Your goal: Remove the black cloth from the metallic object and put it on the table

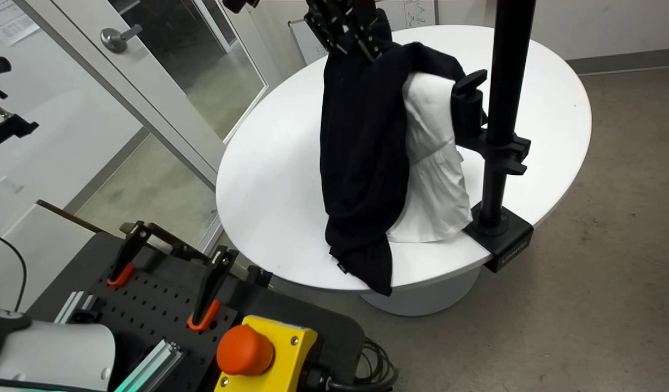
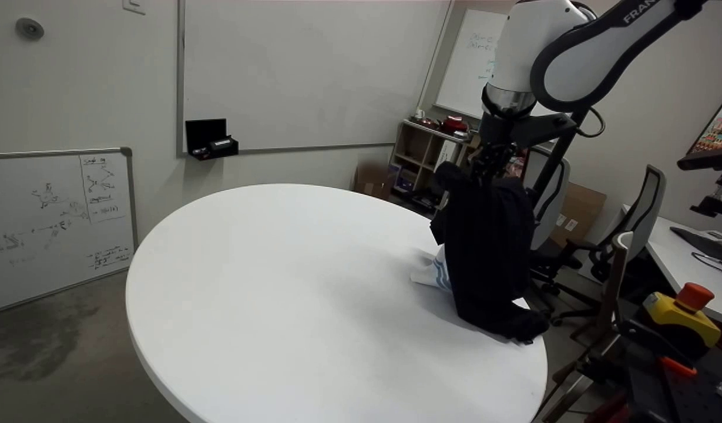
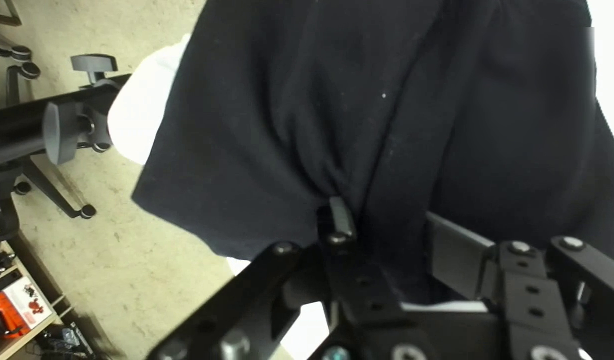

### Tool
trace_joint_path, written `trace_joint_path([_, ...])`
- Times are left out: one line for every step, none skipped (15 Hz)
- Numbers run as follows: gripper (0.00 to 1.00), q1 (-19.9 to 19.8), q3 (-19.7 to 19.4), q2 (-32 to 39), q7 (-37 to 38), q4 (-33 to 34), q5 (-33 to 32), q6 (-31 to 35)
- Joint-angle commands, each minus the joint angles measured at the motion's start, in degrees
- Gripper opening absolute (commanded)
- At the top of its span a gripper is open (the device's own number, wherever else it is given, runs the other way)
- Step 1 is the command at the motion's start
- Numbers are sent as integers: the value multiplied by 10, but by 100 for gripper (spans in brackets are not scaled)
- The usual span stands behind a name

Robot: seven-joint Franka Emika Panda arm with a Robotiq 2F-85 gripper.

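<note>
The black cloth (image 1: 361,152) hangs limp over a white cloth bundle (image 1: 435,169), and its lower end droops past the rim of the round white table (image 1: 269,190). The cloth (image 2: 484,252), the striped end of the white bundle (image 2: 434,276) and the table (image 2: 278,305) also show in an exterior view. My gripper (image 1: 358,51) is at the top of the cloth. In the wrist view my gripper (image 3: 386,220) has its fingers apart, with black cloth (image 3: 297,125) lying between and beyond them; the left fingertip touches a fold. No metallic object shows under the cloths; anything there is hidden.
A black post (image 1: 503,98) with a clamp stands at the table's edge, close beside the white bundle. A yellow box with a red button (image 1: 280,348) and black clamps (image 1: 212,283) sit on a dark bench. Office chairs (image 2: 625,217) stand behind the table.
</note>
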Motion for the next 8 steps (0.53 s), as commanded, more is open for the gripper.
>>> trace_joint_path([0,11,-14,16,6,18,7,-7])
trace_joint_path([0,10,-15,13,5,18,10,-9])
trace_joint_path([0,9,-15,11,4,17,13,-10])
trace_joint_path([1,8,-15,6,1,16,18,-10])
trace_joint_path([1,8,-15,3,0,14,21,-10])
trace_joint_path([1,6,-13,-3,-4,12,28,-12])
trace_joint_path([2,4,-11,-8,-8,10,36,-14])
trace_joint_path([2,2,-9,-15,-15,7,45,-16])
